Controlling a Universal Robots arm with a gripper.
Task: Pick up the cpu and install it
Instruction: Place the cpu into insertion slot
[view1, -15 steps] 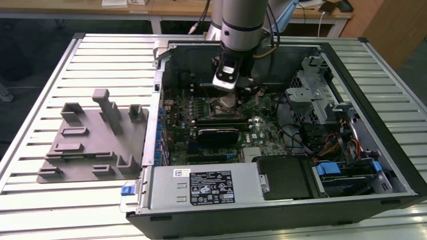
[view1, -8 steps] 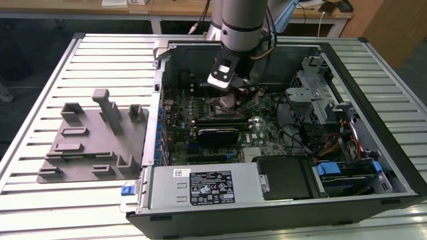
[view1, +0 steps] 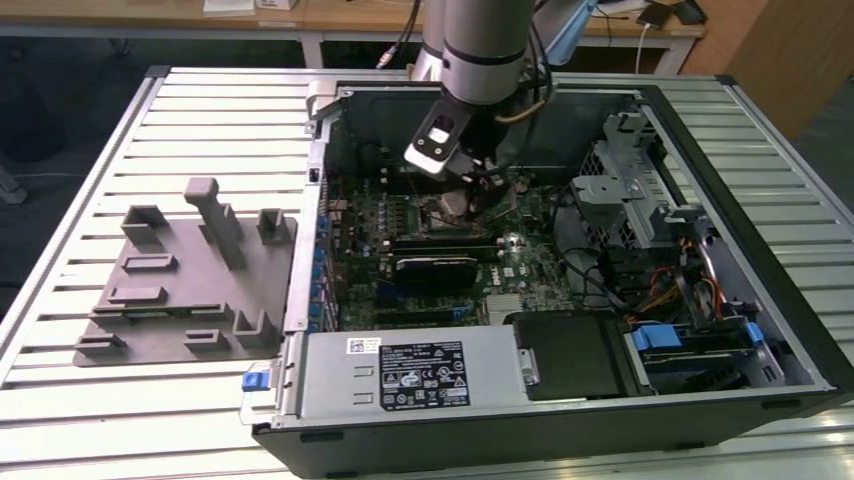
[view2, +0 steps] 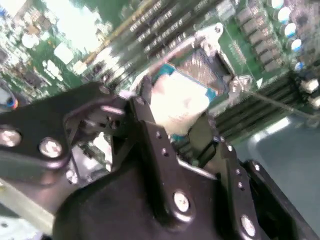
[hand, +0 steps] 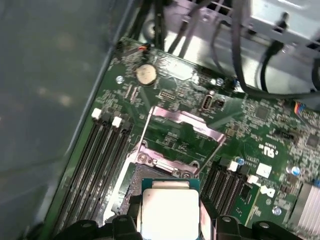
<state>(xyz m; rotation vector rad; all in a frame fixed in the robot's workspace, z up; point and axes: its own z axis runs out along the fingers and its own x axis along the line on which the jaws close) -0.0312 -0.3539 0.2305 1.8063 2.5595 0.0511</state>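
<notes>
Exterior view: the arm (view1: 474, 50) reaches into the open computer case (view1: 561, 400) lying on the slatted table (view1: 200, 110).
Pincer (view1: 461, 185): over the motherboard (view1: 534, 265), near the case's far wall, clamped on the cpu (view2: 180, 102) with a finger (view2: 147, 125) on each of two opposite edges.
Cpu: held just over the open socket (hand: 150, 172), whose raised load plate (hand: 187, 125) stands beyond it.
Room: memory slots (hand: 95, 160) flank the socket on both sides, and cables (hand: 240, 75) run by the case wall.
Table edge: a grey fixture tray (view1: 174, 300) lies beside the case, toward the exterior view's left.
</notes>
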